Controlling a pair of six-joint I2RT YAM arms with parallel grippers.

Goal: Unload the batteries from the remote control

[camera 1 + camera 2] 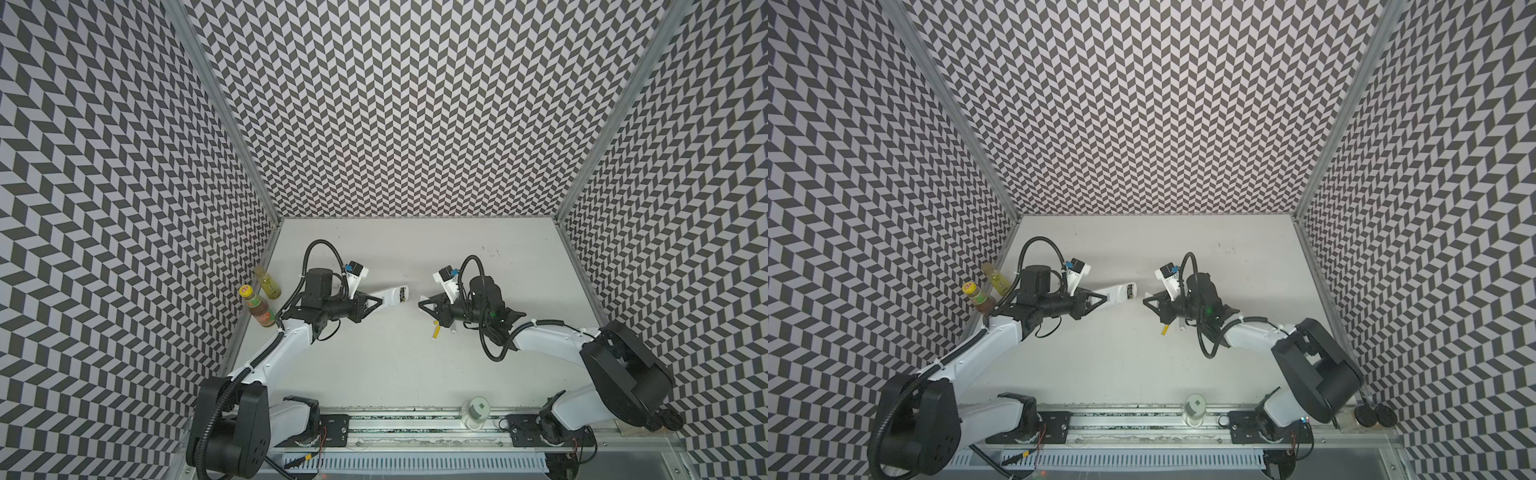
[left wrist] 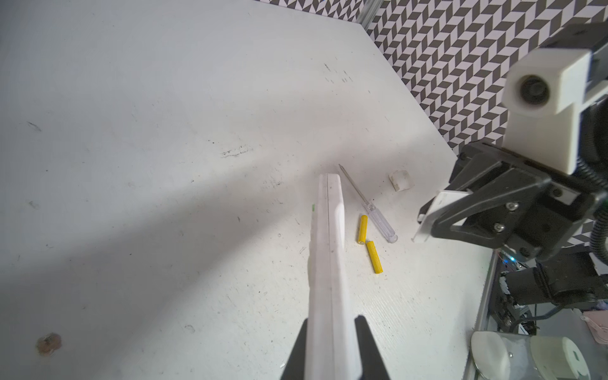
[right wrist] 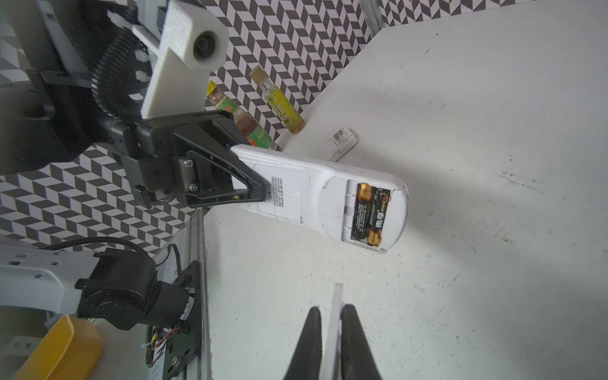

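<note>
the left gripper (image 2: 330,324) is clamped on the white remote control (image 3: 316,194), which sticks out toward three o'clock with two black gold-ended batteries (image 3: 368,214) in its open bay. the right gripper (image 3: 329,311) pinches a thin white battery cover (image 3: 338,292) (edge-on to its camera). two yellow batteries (image 2: 362,229) lie beside a clear-handled screwdriver (image 2: 381,223) on the table (image 2: 164,131), six o'clock from that gripper.

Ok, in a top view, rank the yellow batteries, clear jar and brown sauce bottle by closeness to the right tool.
1. Yellow batteries, lying right by the right tool.
2. Clear jar, on the front rail.
3. Brown sauce bottle, against the left wall.
</note>
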